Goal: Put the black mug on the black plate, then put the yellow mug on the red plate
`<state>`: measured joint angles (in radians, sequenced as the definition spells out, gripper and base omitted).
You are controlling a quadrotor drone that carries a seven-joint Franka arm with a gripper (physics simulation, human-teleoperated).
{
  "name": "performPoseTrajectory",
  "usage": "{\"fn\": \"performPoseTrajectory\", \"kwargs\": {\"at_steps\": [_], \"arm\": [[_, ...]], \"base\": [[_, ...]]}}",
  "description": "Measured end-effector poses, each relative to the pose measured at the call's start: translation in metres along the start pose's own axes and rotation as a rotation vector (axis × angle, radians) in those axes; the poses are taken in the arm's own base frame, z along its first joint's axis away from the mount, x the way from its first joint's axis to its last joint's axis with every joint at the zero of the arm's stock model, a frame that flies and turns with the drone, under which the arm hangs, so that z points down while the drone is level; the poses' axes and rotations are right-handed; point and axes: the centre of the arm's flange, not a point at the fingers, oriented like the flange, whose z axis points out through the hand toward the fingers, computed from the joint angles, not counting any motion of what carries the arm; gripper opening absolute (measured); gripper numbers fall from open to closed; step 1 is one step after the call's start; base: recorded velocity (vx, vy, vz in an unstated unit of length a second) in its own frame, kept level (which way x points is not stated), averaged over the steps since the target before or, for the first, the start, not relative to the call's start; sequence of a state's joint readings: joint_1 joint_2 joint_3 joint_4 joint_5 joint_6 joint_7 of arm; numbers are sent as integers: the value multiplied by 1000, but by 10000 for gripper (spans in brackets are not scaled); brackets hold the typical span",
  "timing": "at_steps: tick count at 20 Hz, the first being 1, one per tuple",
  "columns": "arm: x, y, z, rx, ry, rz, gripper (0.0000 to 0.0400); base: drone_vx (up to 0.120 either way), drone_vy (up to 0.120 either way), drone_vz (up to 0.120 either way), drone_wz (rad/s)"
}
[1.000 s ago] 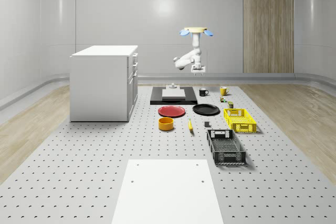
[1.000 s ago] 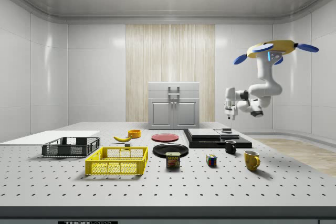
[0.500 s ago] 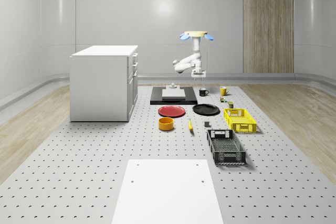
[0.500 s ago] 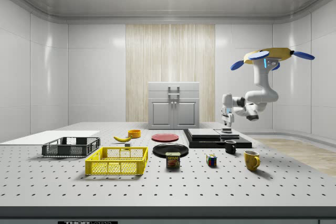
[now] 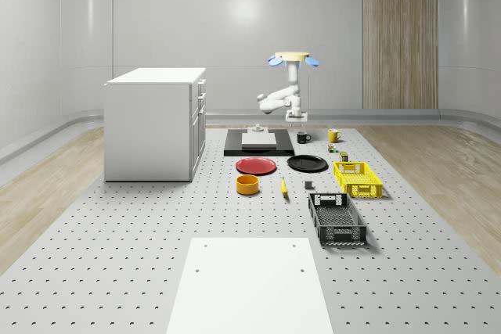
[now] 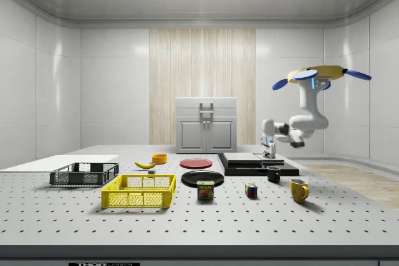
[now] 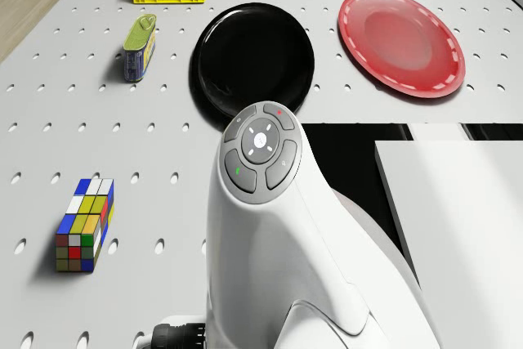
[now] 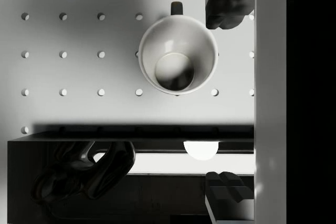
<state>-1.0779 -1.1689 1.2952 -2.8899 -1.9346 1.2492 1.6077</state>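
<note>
The perforated table (image 5: pixel 117 256) carries everything, with the white cabinet (image 5: pixel 154 123) at the whole-scene view's left and a black slab (image 5: pixel 258 146) topped by a white block behind the plates. The drone (image 6: pixel 321 74) hovers above the far end of the table, past the slab and the mugs, its arm (image 6: pixel 303 126) reaching down and forward. The gripper (image 6: pixel 270 152) hangs just above the black mug (image 6: pixel 274 174), not touching it; in the wrist view the mug (image 8: pixel 178 54) stands upright with its pale inside facing the camera and its handle pointing away from the slab's edge. The two fingertips (image 8: pixel 227 3) are spread wide and hold nothing; the mug lies toward one fingertip and off the line between them rather than centred in the gap. The black plate (image 7: pixel 252 59) and red plate (image 7: pixel 401 30) lie side by side, near each other and both bare. The yellow mug (image 6: pixel 298 189) stands on the table just beside the black one, on the side view's right. A yellow crate (image 6: pixel 139 190), a black crate (image 6: pixel 84 174), a tin (image 7: pixel 140 46) and a colour cube (image 7: pixel 84 224) sit elsewhere on the table.
</note>
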Motion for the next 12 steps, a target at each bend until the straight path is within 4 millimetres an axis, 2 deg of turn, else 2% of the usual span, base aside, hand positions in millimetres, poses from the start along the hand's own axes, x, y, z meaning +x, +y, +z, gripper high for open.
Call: {"fn": "performPoseTrajectory", "kwargs": {"at_steps": [6,12], "arm": [[0,0,0,0,0,0,400],[0,0,13,0,0,0,400]], "base": [[0,0,-113,0],[0,0,0,0]]}}
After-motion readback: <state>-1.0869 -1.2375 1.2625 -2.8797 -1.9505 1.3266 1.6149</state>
